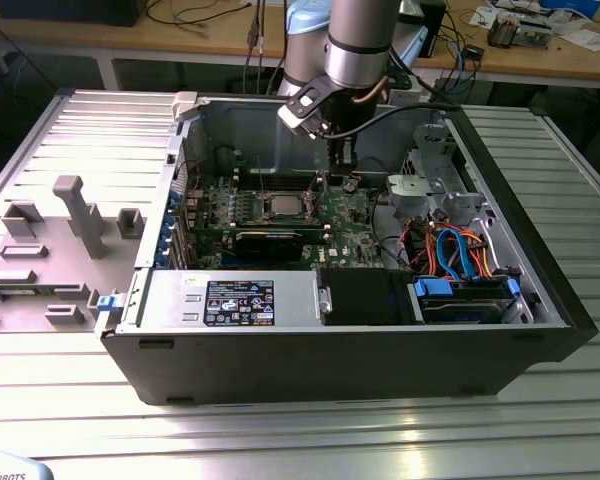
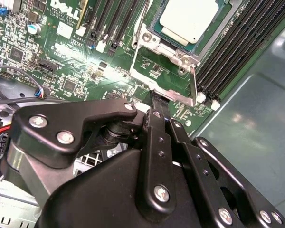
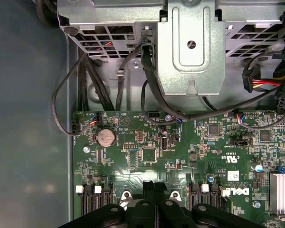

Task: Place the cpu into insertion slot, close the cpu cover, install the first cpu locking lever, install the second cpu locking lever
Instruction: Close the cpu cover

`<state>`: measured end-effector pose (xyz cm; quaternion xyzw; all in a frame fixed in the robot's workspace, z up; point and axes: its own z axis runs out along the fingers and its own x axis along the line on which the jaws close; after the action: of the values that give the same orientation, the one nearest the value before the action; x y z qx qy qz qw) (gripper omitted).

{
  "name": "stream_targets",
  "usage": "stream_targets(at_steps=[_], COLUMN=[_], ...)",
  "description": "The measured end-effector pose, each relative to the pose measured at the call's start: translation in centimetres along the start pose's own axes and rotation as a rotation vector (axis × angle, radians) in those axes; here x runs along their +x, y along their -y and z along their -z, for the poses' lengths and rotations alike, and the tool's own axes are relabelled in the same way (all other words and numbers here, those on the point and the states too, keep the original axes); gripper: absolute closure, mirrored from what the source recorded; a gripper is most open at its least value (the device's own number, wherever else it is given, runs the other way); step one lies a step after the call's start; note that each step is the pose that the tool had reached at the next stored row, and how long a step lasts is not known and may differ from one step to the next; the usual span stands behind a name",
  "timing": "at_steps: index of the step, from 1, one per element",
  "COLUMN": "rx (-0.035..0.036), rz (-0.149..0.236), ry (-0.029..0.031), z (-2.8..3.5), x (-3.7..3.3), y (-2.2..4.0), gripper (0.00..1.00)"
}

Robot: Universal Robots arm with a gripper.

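The cpu [image 2: 190, 16], a flat square with a dull silver top, lies in the insertion slot [image 2: 157, 71] on the green board. The cpu cover [image 2: 146, 40], a silvery frame, stands open beside it. A thin metal lever [image 2: 194, 85] runs along one side of the socket, and the cover's free edge stands just beyond my fingertips. My gripper [image 2: 156, 100] is shut with nothing between its black fingers, its tip close to the socket's rim. In the exterior view the gripper [image 1: 338, 165] hangs inside the open case, to the exterior view's right of the cpu [image 1: 283, 207]. The first wrist view has the fingers [image 3: 148, 189] pressed together.
Long black memory slots [image 2: 237, 42] flank the socket on both sides. A black graphics card [image 1: 270, 240] lies in front of it. A metal drive cage [image 3: 190, 47] with trailing black cables, a coin battery [image 3: 105, 137] and a heat sink [image 3: 281, 192] are nearby. Case walls [image 1: 230, 125] surround the board.
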<state>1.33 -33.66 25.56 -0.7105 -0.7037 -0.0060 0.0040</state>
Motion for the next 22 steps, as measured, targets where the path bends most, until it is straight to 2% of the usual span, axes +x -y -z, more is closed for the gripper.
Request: stream_targets(at_steps=[22], rx=[-0.0001], rz=[0.0], ry=[-0.0001], z=[0.0], x=[-0.02], y=[1.03], gripper=[0.89])
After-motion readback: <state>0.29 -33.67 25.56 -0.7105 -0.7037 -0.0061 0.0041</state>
